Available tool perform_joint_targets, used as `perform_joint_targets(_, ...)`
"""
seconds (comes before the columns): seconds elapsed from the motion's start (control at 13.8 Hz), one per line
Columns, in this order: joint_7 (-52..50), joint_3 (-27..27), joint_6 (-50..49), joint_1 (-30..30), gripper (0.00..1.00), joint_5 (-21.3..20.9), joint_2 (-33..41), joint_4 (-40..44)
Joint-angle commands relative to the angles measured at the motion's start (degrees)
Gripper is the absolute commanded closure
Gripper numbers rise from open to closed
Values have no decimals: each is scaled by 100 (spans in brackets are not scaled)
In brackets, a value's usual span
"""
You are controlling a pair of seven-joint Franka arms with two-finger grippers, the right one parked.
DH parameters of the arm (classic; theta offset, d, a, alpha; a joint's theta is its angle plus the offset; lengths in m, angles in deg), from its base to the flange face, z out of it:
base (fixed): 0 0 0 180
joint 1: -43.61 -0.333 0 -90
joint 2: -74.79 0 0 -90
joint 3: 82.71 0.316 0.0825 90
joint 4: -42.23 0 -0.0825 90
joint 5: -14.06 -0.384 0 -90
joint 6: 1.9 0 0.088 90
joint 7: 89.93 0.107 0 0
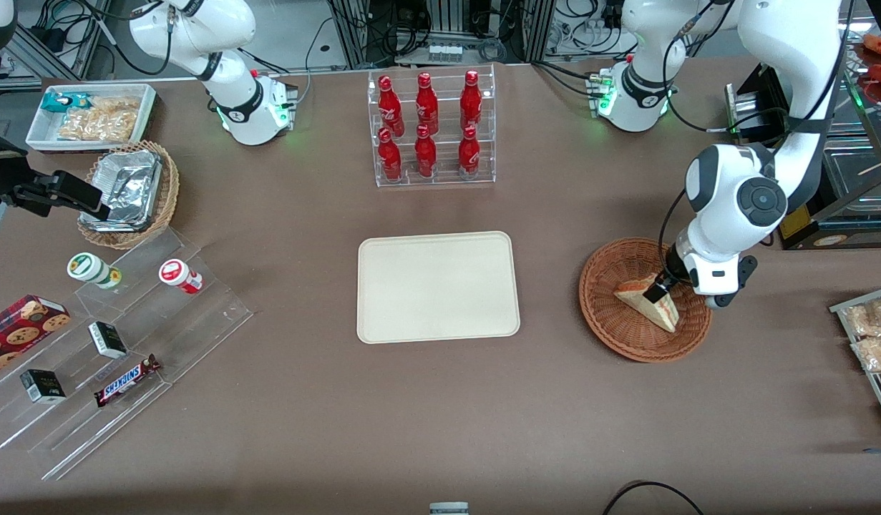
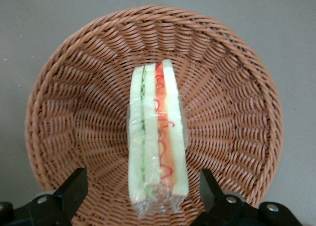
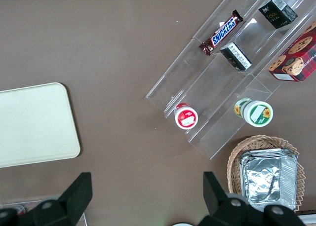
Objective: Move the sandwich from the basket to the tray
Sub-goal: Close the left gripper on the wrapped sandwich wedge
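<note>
In the front view's lower right the pincer [image 1: 660, 289] hung over the sandwich [image 1: 648, 302] in the basket [image 1: 612, 325]; the wrist view showed fingers [image 2: 74, 186] apart, best closed squarely across the bread faces.

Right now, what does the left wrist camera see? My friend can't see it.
A wrapped sandwich stands on edge in a round brown basket. The open tool hangs above it, one finger on each side, not touching it.
</note>
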Motion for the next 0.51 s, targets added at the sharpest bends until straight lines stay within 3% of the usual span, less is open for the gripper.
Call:
perform_joint_targets(0.0, -191, 1, 322, 80, 0, 3, -198, -27)
perform_joint_targets(0.22, -200, 1, 463, 106, 0, 3, -366, -18)
perform_joint_targets(0.29, -200, 1, 472, 106, 9, 3, -383, -9)
perform_joint_targets(0.44, -191, 1, 446, 89, 80, 3, -366, 17)
